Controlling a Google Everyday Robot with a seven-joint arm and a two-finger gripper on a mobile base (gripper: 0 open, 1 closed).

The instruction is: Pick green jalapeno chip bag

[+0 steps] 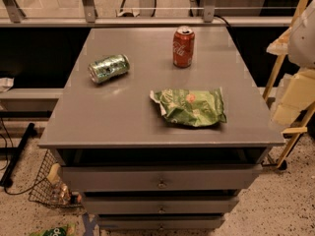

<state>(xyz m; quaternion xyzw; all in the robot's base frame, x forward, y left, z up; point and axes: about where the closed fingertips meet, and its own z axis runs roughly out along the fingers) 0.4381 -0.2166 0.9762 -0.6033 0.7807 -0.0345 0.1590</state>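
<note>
On the near-right part of the grey counter point(123, 127), camera view: the crumpled, shiny green foil chip bag point(189, 107) lies flat, whitish lettering and a small reddish picture facing up. It lies well apart from the dented green-and-silver soda can point(109, 68), which is on its side to the far left, and from the upright red cola can point(183, 46) behind it.

The pincer is partly in frame at the right edge, but its state cannot be told. By my reading, the reach has not begun.

To do the pick well:
- Come down from above onto a raised crease, probably the puffed middle or the crumpled left end.
- Avoid the flat edges, where foil slips.
- Close gently, since the bag will give and crackle.
- Stay on the near side, clear of the red can.

Hard to make out:
- The bag's lettering is unreadable.
- A pale rounded shape point(301, 38) at the right edge is cut off; it belongs to the arm.
- Beneath, the grey drawers point(161, 178) run out of frame.
</note>
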